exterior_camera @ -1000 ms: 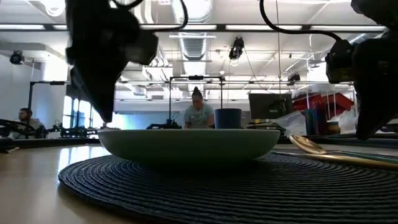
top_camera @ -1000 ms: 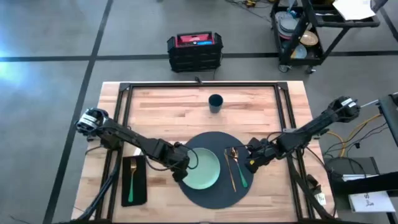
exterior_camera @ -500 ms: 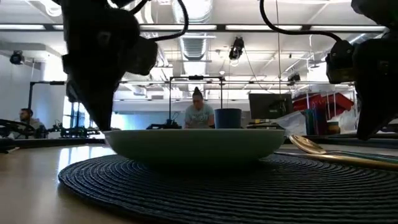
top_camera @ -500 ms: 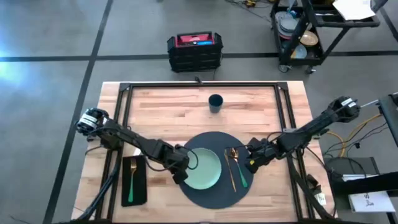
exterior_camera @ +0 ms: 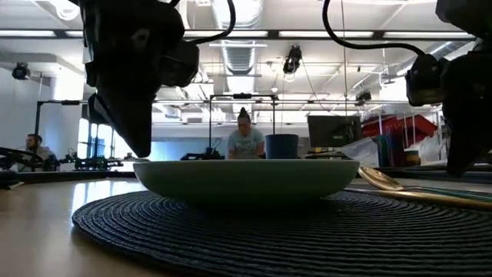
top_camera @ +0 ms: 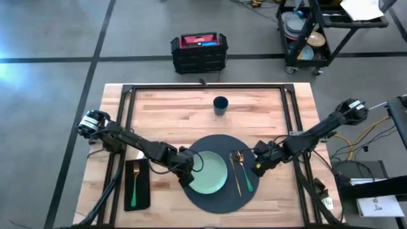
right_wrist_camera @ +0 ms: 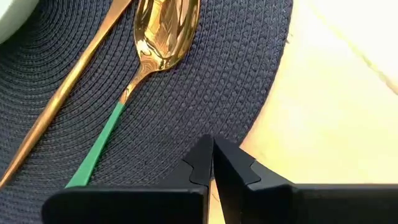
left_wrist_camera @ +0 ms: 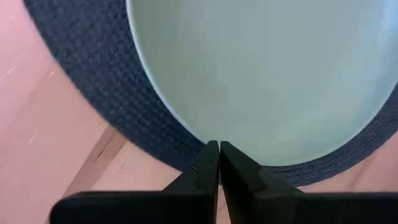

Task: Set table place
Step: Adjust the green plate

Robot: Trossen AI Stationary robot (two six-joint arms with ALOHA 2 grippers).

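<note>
Closed right gripper (right_wrist_camera: 212, 147) beside spoon (right_wrist_camera: 158, 37), bowl toward cup (top_camera: 220, 105).

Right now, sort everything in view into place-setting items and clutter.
Place setting: dark grey round woven placemat, pale green plate, gold spoon with green handle, gold fork on black cloth napkin, small dark blue cup.

Clutter: black crate with red top, black wheeled cart of dishes.

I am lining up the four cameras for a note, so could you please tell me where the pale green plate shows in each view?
High view: the plate lies centre-left on the dark placemat.
Low view: the plate fills the middle, seen edge-on.
Left wrist view: the plate lies just beyond the shut left gripper.
Right wrist view: only a sliver of the plate shows, at a corner.
Shared landmark: the placemat.
</note>
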